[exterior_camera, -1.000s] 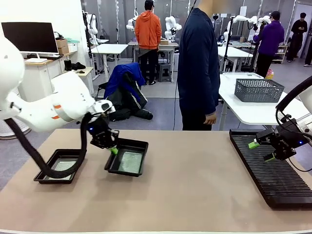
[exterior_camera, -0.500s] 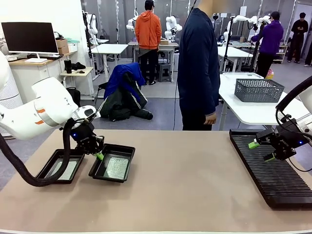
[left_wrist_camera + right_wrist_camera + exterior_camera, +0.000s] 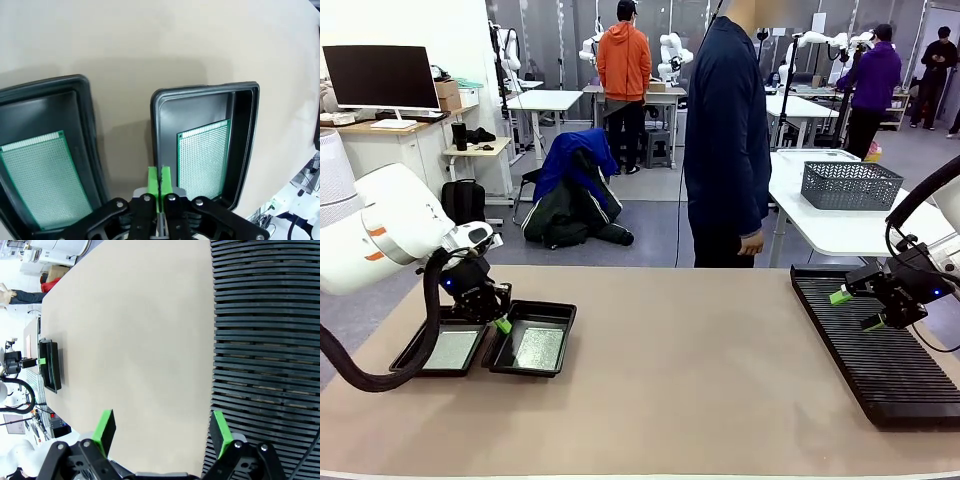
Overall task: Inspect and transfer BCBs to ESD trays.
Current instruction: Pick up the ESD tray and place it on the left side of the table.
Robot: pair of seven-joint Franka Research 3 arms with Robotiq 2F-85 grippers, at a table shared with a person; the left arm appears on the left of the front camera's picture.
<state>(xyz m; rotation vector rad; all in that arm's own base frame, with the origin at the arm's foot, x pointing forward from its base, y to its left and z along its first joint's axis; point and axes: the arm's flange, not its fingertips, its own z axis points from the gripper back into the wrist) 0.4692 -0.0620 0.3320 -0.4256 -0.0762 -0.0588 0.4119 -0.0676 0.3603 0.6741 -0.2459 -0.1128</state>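
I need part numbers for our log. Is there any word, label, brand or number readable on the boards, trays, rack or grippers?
None can be read.
BCBs: plain perforated faces, no print visible.
ESD trays: no marking visible.
Slotted rack: no label visible.
Left gripper and right gripper: no lettering shows.

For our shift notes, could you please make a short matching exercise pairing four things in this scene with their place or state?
Things:
1. left gripper
2. right gripper
3. mesh basket
4. boards

States or places:
A. on the white side table
B. one lying in each black tray
C. shut on a tray rim
D. open above the rack's edge

Pairs: 1-C, 2-D, 3-A, 4-B
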